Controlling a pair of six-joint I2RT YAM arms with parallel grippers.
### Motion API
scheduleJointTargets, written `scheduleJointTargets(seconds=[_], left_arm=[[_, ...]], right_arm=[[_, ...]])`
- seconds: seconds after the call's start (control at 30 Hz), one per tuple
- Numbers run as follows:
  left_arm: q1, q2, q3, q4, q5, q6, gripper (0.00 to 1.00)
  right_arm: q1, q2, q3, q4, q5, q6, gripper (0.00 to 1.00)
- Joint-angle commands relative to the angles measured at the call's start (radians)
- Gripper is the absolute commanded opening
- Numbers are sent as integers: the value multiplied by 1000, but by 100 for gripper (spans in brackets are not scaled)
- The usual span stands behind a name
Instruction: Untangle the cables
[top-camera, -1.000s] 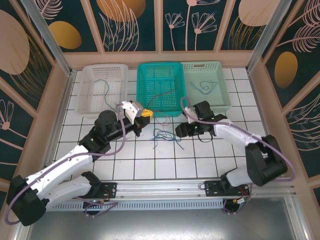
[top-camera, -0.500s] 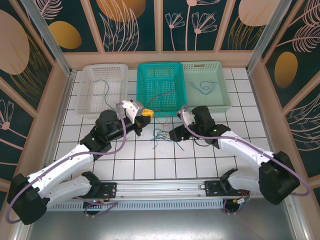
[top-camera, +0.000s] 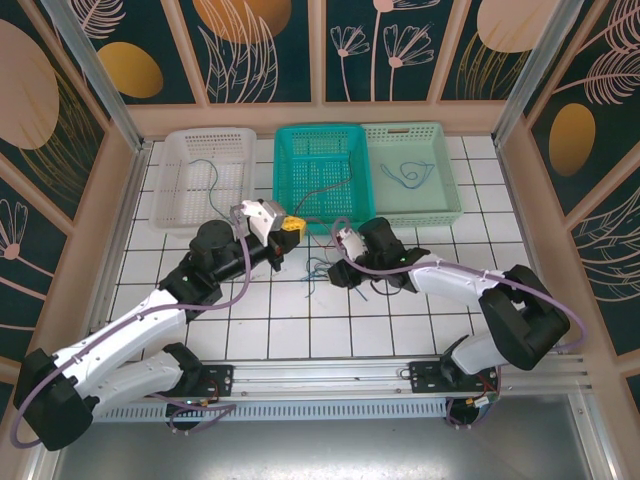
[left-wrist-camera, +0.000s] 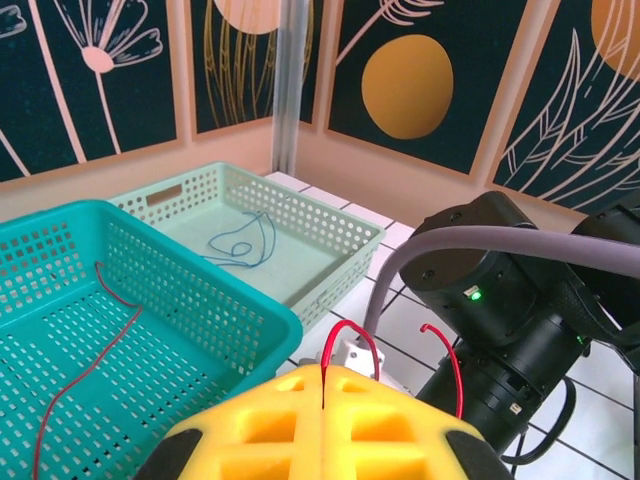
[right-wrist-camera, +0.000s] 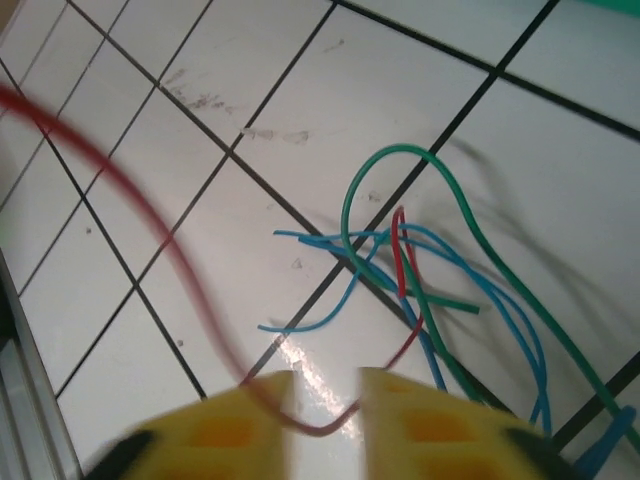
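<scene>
The cables (top-camera: 322, 268) lie as a loose tangle of blue, green and red strands on the white tiled table (top-camera: 300, 335), just below the teal basket (top-camera: 281, 180) in the middle of the overhead view. The left gripper (left-wrist-camera: 322, 378) is closed tight on a red wire (left-wrist-camera: 345, 335). The wire is pinched in the seam between the yellow fingers and loops up above them at the bottom centre of the left wrist view. A red strand is also seen on the floor of the teal basket, though whether it is the same wire cannot be made out.

The right gripper (right-wrist-camera: 325, 395) is held low over the tangle, at the lower centre of its wrist view. A narrow gap is left between its yellow fingers. A blurred red strand sweeps down from the upper left of that view and curves into the gap, and it cannot be told whether the fingers touch it.

A curled blue wire (top-camera: 405, 173) is seen in the pale green basket (top-camera: 452, 170) at the upper right. A thin dark wire (top-camera: 205, 178) lies in the white basket (top-camera: 163, 180) at the upper left.
</scene>
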Motion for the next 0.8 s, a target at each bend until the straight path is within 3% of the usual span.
scheduleJointTargets(seconds=[0.0, 0.2, 0.47, 0.6, 0.77], left_arm=[[5, -36, -1, 27, -52, -2, 0], [4, -56, -26, -44, -179, 34, 1], [5, 45, -48, -133, -308, 61, 2], [5, 85, -51, -142, -367, 67, 4], [4, 101, -50, -153, -451, 71, 5]], right_arm=[[4, -33, 31, 29, 22, 9, 0], [-5, -178, 83, -168, 59, -5, 0], [-46, -304, 208, -410, 72, 10, 0], [-77, -325, 277, -505, 27, -9, 0], [-98, -271, 341, -652, 86, -17, 0]])
